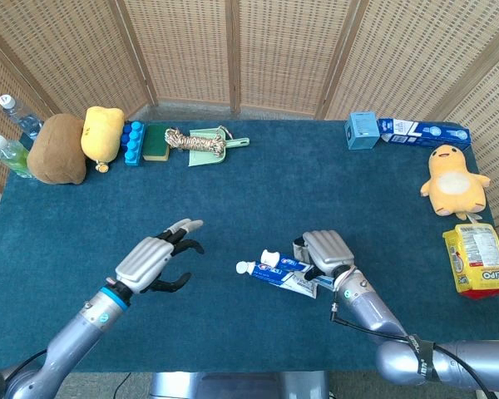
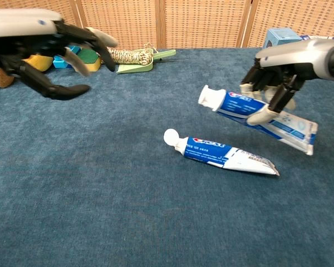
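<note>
Two blue-and-white toothpaste tubes are near the table's front middle. One tube (image 2: pixel 222 153) lies flat on the blue cloth, also seen in the head view (image 1: pixel 274 277), cap pointing left. My right hand (image 2: pixel 274 78) holds the other tube (image 2: pixel 256 117) lifted above the cloth, cap to the left; in the head view this hand (image 1: pixel 326 253) covers part of that tube (image 1: pixel 270 258). My left hand (image 1: pixel 156 262) hovers over bare cloth to the left, fingers spread and holding nothing; the chest view shows it (image 2: pixel 55 53) at upper left.
Along the far edge lie two bottles (image 1: pixel 10 141), a brown plush (image 1: pixel 58 150), a yellow plush (image 1: pixel 102 131), blue blocks (image 1: pixel 133 143), a sponge (image 1: pixel 156 142), rope on a green dustpan (image 1: pixel 201 143). At right: boxes (image 1: pixel 399 130), a yellow plush (image 1: pixel 453 179), a yellow packet (image 1: pixel 478 259).
</note>
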Robot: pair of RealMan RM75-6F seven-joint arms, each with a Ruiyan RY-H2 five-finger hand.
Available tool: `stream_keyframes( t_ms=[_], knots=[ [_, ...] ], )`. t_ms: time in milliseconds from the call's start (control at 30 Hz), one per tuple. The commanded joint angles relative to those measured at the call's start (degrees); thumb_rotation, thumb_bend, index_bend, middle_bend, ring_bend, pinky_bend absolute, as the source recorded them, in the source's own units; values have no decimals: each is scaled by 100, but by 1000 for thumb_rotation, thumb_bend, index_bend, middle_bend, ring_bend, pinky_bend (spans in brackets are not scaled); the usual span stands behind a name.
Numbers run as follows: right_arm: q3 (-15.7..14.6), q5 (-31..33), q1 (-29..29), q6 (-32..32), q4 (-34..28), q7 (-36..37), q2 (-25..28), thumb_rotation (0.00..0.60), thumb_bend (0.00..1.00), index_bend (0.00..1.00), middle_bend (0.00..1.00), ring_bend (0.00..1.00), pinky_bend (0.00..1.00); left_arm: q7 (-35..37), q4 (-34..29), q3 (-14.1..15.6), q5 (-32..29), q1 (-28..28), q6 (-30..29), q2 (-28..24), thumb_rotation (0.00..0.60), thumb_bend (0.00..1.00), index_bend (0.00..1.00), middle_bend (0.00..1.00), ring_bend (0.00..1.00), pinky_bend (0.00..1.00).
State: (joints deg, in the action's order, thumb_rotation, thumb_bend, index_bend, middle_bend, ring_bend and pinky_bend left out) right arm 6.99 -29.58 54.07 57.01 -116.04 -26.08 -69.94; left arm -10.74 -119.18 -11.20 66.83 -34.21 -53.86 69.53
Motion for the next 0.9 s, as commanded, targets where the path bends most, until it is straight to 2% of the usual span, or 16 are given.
stream_keyframes(
  t_ms=[33, 267, 900],
  knots=[
    [62, 23, 28, -2, -44, 58, -48, 600, 481, 816, 695, 657, 674, -28, 82, -102, -307, -243, 148, 218, 600, 382, 319, 71, 39, 231],
    [164, 91, 111, -87, -49, 170, -184, 600, 484, 815, 695, 657, 673, -197, 220, -128, -578, -535, 111, 492, 600, 382, 311, 67, 38, 233],
    [264, 73, 227, -296, -184, 486, -289, 600, 489, 816, 695, 657, 673, -302, 344, -33, -691, -867, -19, 724, 600, 382, 269, 35, 12, 236]
  ],
)
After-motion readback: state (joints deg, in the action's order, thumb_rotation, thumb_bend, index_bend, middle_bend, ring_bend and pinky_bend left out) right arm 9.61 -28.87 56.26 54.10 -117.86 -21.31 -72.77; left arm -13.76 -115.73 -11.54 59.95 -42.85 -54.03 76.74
